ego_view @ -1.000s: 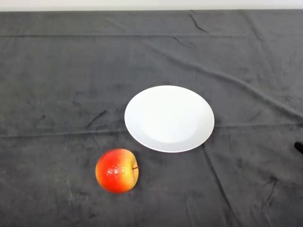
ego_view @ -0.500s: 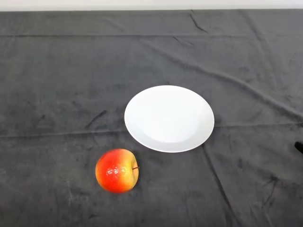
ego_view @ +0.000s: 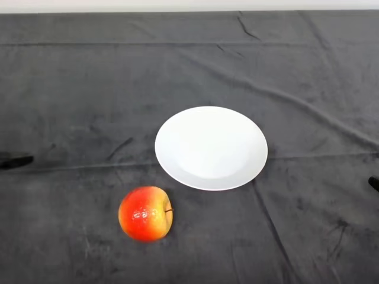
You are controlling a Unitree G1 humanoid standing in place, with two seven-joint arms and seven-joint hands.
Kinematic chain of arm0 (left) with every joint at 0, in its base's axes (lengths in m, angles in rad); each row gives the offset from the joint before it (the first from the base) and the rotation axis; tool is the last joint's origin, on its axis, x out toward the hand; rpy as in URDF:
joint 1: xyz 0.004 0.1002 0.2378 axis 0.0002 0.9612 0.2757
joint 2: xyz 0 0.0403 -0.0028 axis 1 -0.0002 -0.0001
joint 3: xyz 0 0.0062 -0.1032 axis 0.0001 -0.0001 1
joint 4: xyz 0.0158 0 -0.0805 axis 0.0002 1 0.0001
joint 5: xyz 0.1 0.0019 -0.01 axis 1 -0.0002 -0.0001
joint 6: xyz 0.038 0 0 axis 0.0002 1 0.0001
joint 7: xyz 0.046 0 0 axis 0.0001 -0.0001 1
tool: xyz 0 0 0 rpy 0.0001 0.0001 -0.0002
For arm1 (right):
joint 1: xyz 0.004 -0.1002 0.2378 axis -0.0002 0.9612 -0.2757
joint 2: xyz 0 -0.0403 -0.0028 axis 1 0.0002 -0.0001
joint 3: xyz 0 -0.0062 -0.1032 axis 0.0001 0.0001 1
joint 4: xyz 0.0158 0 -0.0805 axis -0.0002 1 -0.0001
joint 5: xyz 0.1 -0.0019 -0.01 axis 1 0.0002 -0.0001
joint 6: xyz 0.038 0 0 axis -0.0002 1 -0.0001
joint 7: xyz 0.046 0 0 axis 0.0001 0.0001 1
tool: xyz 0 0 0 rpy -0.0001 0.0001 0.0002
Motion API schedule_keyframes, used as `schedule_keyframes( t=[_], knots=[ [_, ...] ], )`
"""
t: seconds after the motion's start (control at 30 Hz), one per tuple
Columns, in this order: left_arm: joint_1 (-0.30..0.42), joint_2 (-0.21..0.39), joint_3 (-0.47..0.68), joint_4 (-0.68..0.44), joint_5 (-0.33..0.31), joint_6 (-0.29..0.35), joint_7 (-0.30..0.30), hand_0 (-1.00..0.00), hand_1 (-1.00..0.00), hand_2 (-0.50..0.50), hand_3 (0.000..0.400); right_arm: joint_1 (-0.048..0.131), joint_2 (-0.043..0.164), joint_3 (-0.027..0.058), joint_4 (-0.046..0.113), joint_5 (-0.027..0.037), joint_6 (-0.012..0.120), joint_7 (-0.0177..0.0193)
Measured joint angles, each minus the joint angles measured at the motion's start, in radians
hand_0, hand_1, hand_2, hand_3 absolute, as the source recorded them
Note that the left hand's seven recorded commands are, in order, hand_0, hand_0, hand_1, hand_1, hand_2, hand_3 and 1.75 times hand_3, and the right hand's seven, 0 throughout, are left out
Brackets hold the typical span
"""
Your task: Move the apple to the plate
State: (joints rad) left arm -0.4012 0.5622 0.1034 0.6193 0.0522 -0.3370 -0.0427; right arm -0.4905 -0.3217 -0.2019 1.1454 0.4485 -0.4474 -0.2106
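Observation:
A red and yellow apple [ego_view: 145, 213] lies on the dark cloth, its stem pointing right. Up and to its right, a short gap away, sits a white plate [ego_view: 211, 147] with nothing on it. A black tip of my left hand [ego_view: 14, 160] pokes in at the left edge of the head view, far left of the apple and a little above it. Only that small part shows.
The dark cloth [ego_view: 89, 89] over the table is creased, with long folds running across it. A small black object [ego_view: 374, 183] shows at the right edge.
The black tip of my left hand has come into view at the left edge. The apple and the plate have not moved.

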Motion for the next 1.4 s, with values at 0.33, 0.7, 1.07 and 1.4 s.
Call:
schedule_keyframes(
  t=[0.33,0.7,1.07,1.4],
  knots=[
    [0.117,-0.005,-0.061,-0.257,0.035,0.164,-0.076,0.0,0.0,0.0,0.0,0.0,0.0,-0.0002,-0.003,-0.0002,0.002,-0.0024],
    [0.172,-0.024,-0.154,-0.424,0.099,0.285,-0.126,0.0,0.0,0.0,0.0,0.0,0.0,-0.0002,-0.01,-0.0007,0.013,-0.0027],
    [0.193,-0.039,-0.257,-0.461,0.136,0.377,-0.205,0.0,0.0,0.0,0.0,0.0,-0.001,-0.0004,-0.014,-0.0011,0.018,-0.0034],
    [0.188,-0.081,-0.296,-0.461,0.166,0.408,-0.223,0.0,0.0,0.0,0.0,0.0,-0.001,-0.0004,-0.018,-0.0014,0.02,-0.0034]
  ],
)
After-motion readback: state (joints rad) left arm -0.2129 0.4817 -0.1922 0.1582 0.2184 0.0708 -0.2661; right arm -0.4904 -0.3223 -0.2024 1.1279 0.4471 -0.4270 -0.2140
